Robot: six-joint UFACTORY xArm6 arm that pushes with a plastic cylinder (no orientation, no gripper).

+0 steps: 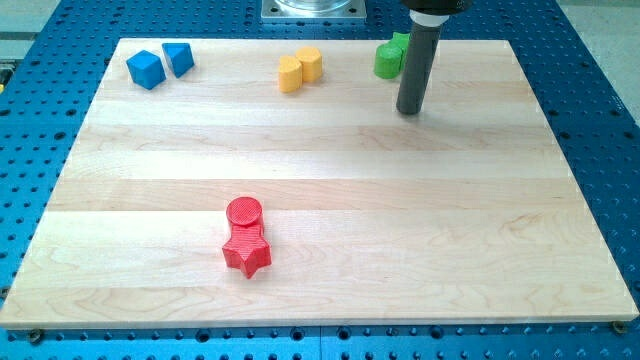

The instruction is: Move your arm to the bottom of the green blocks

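Two green blocks sit touching near the view's top right of the wooden board: a green cylinder (387, 61) in front and another green block (401, 43) behind it, partly hidden by the rod, its shape unclear. My tip (409, 111) rests on the board just below and slightly right of them, a short gap from the green cylinder.
A blue cube-like block and a blue triangular block lie at the top left. Two yellow blocks (290, 74) (310, 63) touch at top centre. A red cylinder (243, 212) and a red star (246, 252) touch at lower centre. The board's top edge (230, 41) runs close behind the blocks.
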